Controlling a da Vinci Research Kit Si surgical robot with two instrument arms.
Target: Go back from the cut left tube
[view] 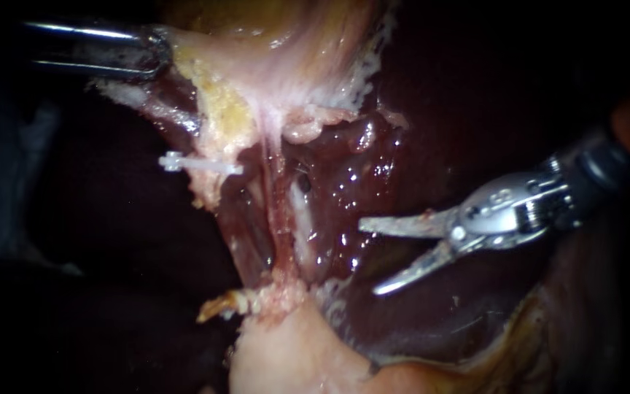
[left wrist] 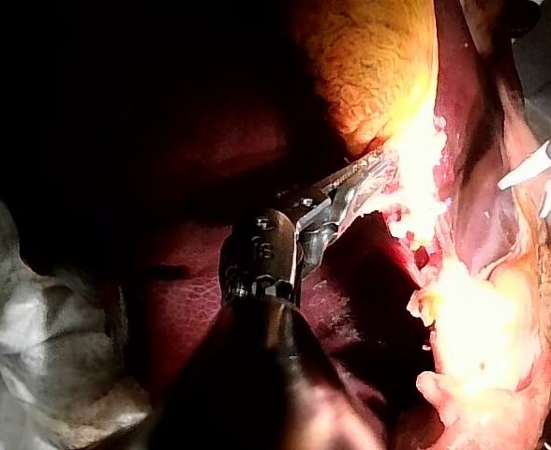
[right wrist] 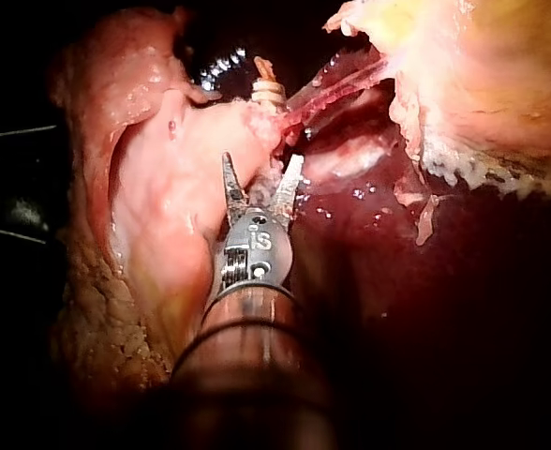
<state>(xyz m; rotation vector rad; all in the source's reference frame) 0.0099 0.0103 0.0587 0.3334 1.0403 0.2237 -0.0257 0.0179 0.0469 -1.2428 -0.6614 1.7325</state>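
My right instrument (view: pixel 370 257) comes in from the right with its two blades open and nothing between them. It hangs over the dark liver (view: pixel 417 95), to the right of a thin pink tube (view: pixel 280 219) that runs down the middle. A white clip (view: pixel 200 166) sticks out leftward from the yellowish tissue left of that tube. In the right wrist view the open blades (right wrist: pixel 263 164) sit short of a clip (right wrist: pixel 268 91). My left instrument (view: pixel 156 55), at the upper left, is shut on the pale gallbladder tissue (view: pixel 257 66); the left wrist view shows its jaws (left wrist: pixel 374 178) biting the tissue edge.
Pale fatty tissue (view: pixel 286 343) bulges at the lower middle where the tube ends. Wet liver surface (view: pixel 344 190) lies behind the tube. In the left wrist view the right instrument's blades (left wrist: pixel 549 173) show beyond the tissue, and a grey cloth (left wrist: pixel 41 328) lies beside the shaft.
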